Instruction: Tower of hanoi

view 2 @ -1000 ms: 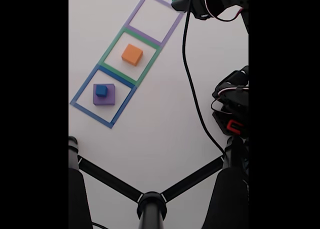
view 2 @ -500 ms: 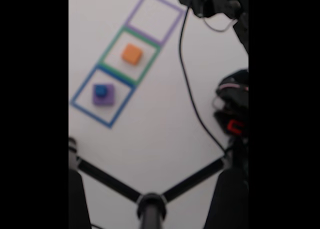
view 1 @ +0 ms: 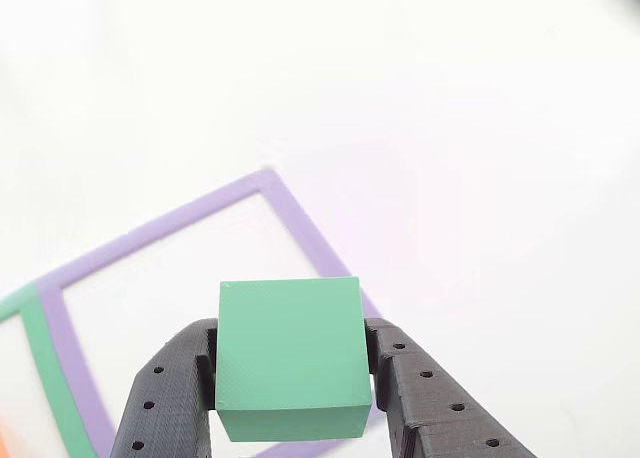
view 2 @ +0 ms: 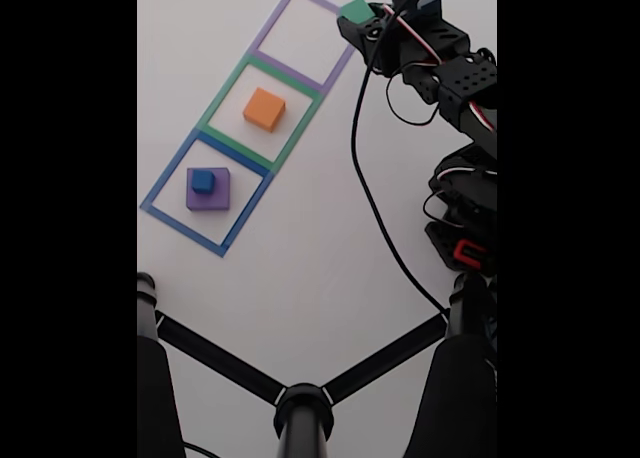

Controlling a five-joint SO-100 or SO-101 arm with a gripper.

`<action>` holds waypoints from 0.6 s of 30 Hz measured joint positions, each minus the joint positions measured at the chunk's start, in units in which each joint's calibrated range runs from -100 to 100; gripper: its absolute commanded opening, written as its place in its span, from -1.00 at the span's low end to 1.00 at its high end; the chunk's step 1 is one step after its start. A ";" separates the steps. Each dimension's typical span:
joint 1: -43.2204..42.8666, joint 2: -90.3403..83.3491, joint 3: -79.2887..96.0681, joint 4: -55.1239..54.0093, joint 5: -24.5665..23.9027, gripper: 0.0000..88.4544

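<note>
White table (view 2: 320, 238), orange block (view 2: 264, 109), purple block (view 2: 209, 191)

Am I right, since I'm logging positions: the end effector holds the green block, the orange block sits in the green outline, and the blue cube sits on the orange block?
Not quite. The blue cube sits on the purple block in the blue outline, as the fixed view shows. The rest holds: the end effector grips the green block, and the orange block sits alone in the green outline.
</note>
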 measured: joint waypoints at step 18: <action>-4.26 35.20 -4.00 -33.47 0.00 -0.77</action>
